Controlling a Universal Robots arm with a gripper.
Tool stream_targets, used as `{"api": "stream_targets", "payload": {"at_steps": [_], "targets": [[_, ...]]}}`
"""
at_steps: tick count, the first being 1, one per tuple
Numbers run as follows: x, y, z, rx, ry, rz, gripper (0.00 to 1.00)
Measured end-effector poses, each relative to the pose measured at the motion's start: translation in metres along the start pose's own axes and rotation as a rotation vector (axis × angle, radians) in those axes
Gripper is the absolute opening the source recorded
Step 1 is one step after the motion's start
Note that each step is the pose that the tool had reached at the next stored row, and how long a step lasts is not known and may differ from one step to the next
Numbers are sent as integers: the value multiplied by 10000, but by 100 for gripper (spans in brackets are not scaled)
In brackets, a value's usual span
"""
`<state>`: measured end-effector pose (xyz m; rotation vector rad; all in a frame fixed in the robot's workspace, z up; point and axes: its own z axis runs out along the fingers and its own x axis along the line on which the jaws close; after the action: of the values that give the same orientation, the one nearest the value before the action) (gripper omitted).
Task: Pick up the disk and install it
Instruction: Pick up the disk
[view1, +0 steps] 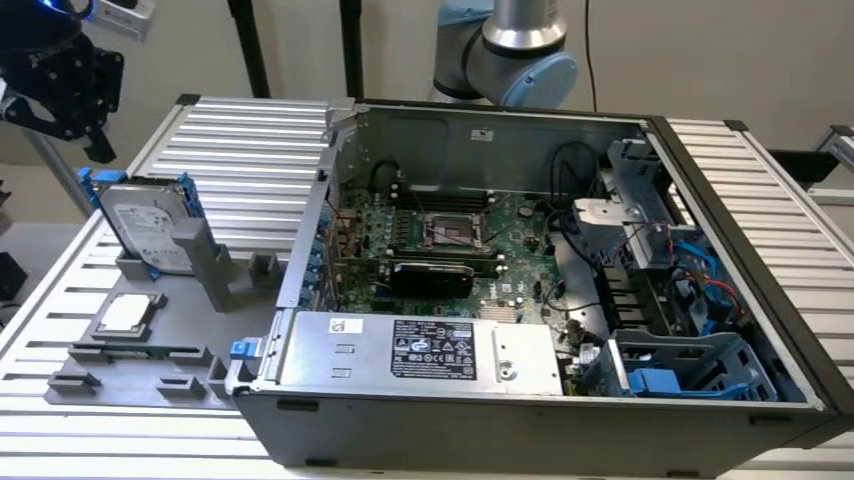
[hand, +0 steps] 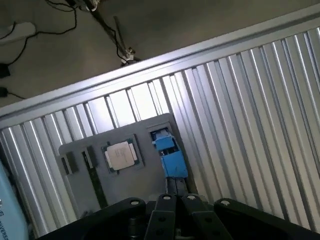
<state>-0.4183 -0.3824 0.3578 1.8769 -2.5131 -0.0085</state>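
Note:
The disk (view1: 144, 228) is a silver-grey drive with a white label in a blue carrier. It stands upright on its edge in a grey holder (view1: 200, 270), at the exterior view's left, outside the computer case (view1: 534, 260). My black gripper (view1: 91, 140) hangs in the air above the disk and a little toward the exterior view's left, apart from it. In the wrist view the disk (hand: 171, 159) appears edge-on as a blue block just past my gripper (hand: 175, 202). The fingers are shut together with nothing between them.
A small square silver chip (view1: 127, 312) (hand: 120, 155) lies on the grey fixture beside the disk. The open case holds a motherboard (view1: 441, 235), a silver power supply (view1: 427, 350) and a blue-trimmed drive cage (view1: 681, 370). A ribbed metal table (view1: 254, 140) surrounds everything.

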Motion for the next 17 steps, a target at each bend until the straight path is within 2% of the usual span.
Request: {"api": "stream_targets", "payload": {"at_steps": [3,6,13,17], "targets": [[0,0,8,41,-8,-546,0],[-6,3,21,46,-7,-1136,0],[-14,14,35,46,-11,-1871,0],[-16,34,42,45,-11,-2047,0]]}}
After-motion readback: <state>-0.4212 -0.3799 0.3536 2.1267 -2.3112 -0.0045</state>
